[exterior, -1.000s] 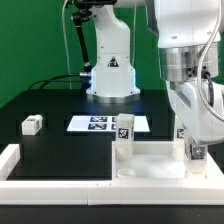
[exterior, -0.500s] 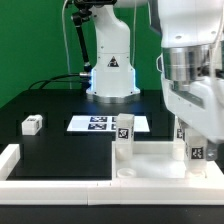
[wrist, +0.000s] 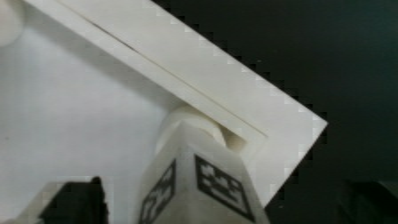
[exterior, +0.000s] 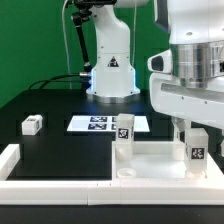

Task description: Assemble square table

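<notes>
The square table's white slab (exterior: 152,160) lies upside down at the front, towards the exterior view's right. Three tagged white legs stand upright in its corner sockets, one at the back left corner (exterior: 125,131), one at the back right and one at the front right (exterior: 198,150). My gripper (exterior: 197,134) hangs open just above the front right leg, a finger on each side and not touching it. In the wrist view that leg (wrist: 205,178) stands between my dark fingers (wrist: 71,203), with the slab (wrist: 98,110) beneath and my gripper (wrist: 222,208) open. Another loose leg (exterior: 32,124) lies on the black table at the left.
The marker board (exterior: 95,123) lies flat behind the slab. A low white border rail (exterior: 40,182) runs along the front and left edges. The arm's white base (exterior: 112,70) stands at the back in front of a green wall.
My gripper has opened and let go of the front right leg. The leg stays upright in its socket.
</notes>
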Controlling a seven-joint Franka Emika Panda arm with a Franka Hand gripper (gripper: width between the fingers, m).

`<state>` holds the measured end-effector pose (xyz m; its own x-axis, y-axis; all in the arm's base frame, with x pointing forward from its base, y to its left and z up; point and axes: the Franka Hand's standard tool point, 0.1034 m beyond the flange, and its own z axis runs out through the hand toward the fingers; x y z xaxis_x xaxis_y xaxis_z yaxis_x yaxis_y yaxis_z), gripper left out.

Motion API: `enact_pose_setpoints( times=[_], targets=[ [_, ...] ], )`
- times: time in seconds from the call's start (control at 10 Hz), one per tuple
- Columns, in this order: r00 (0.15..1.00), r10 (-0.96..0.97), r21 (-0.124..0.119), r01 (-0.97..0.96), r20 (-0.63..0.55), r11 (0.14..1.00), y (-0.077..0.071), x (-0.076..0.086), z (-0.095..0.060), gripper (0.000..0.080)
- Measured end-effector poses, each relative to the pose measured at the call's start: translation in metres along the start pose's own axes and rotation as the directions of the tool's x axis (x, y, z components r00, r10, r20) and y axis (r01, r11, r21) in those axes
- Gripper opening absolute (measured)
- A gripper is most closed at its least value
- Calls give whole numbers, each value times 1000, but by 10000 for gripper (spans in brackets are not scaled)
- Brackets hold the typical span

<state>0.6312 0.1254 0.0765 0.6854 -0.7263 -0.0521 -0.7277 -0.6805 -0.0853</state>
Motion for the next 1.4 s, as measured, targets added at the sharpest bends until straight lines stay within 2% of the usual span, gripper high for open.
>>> enact_pose_setpoints(
  times=[0.1,0.3,0.4,0.6,0.7,0.8,0.9,1.0,1.2,1.4],
  targets=[
    [980,-199,-20,199,-13,980,2,2,0,649],
    [885,-465,-43,464,-16,885,4,5,-1,649],
    [836,-548,-46,547,-13,836,4,6,-1,649],
    [793,-609,-45,608,-23,793,3,8,-2,649],
    [794,-607,-45,606,-22,794,3,8,-2,534],
    [794,-607,-45,606,-22,794,3,8,-2,386],
    [829,-559,-42,558,-24,829,2,7,-2,386],
    [879,-476,-40,475,-28,879,3,8,-2,288],
    [953,-301,-37,300,-35,953,4,7,-1,288],
    [999,-10,-29,9,-47,1000,5,7,-1,288]
  ],
)
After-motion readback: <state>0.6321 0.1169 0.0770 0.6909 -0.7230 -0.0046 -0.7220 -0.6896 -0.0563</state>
